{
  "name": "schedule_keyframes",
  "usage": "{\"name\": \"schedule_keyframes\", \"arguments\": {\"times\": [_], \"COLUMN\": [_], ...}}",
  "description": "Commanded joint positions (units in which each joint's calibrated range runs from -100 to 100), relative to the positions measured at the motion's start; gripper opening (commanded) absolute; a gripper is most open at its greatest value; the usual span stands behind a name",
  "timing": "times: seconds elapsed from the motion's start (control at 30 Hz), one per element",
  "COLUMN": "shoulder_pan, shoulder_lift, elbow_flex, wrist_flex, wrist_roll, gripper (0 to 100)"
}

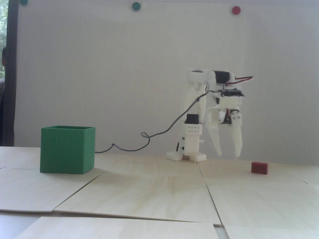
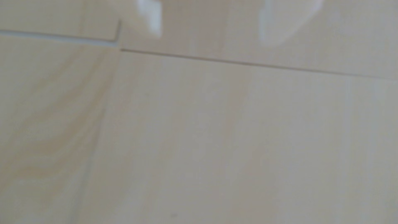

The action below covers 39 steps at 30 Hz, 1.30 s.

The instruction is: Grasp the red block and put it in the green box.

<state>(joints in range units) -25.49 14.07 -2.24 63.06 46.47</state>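
So far nothing is done: the red block (image 1: pixel 259 167) lies untouched on the counter (image 1: pixel 154 189), at about four o'clock from the hand (image 1: pixel 228 155), whose fingers hang spread and empty. Grasping, carrying and dropping into the green box (image 1: pixel 67 150), far off at nine o'clock, remain.

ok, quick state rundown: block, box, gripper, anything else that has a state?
red block: flat on the table, to the right in the fixed view, untouched.
green box: upright, top open, inside hidden from the fixed view.
gripper: open, empty, pointing down, left of the block in the fixed view.
fingers: apart, tips just above the table.
cable: slack, draped from the arm down behind the box.
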Motion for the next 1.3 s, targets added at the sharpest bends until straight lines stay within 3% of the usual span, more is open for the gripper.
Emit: {"name": "schedule_keyframes", "arguments": {"times": [0.0,0.5,1.0,1.17,1.27], "shoulder_pan": [-8.81,-14.28,-20.39,-20.39,-19.59], "shoulder_lift": [-5.82,-20.19,-20.27,-20.27,-19.95], "elbow_flex": [-4.06,19.45,20.34,20.43,20.43], "wrist_flex": [0.18,2.12,2.62,4.39,4.65], "wrist_roll": [-0.29,0.02,0.43,6.0,6.63], "gripper": [16,16,17,18,22]}}
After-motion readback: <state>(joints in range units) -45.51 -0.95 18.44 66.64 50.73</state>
